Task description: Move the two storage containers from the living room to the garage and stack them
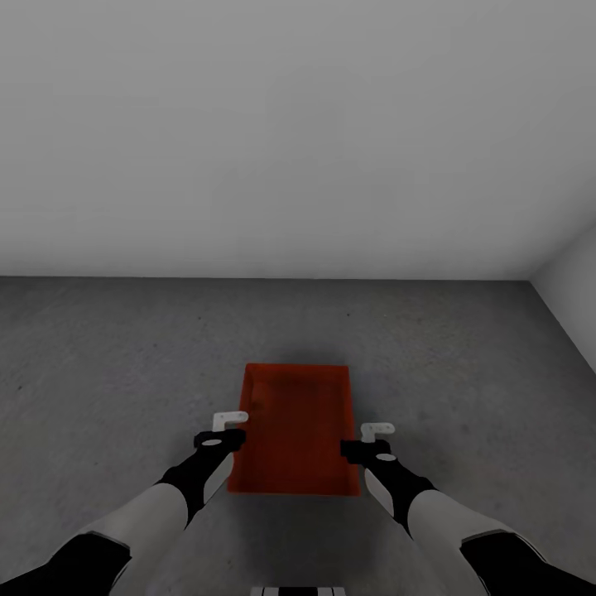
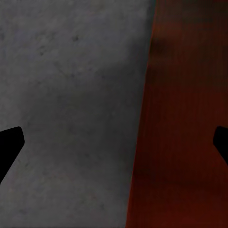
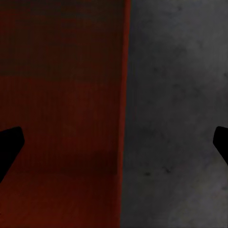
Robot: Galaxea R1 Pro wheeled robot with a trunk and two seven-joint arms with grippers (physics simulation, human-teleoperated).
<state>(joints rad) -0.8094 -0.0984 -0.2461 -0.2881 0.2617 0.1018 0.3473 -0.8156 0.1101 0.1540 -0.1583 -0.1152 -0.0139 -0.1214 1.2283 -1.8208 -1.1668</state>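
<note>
Straddling the container (image 1: 298,430) walls, both pincers' gaping fingertips (image 2: 10,142) show wrist-side.

The head view looks down from high; both wrist views sit close, sharing the orange-red container (image 1: 298,426) wall and concrete floor (image 1: 108,364).

A plain pale grey wall (image 1: 298,132) meets a side wall (image 1: 571,290) at right.

Dim, flat, softly shadowed render; soft wrist-view blur.
</note>
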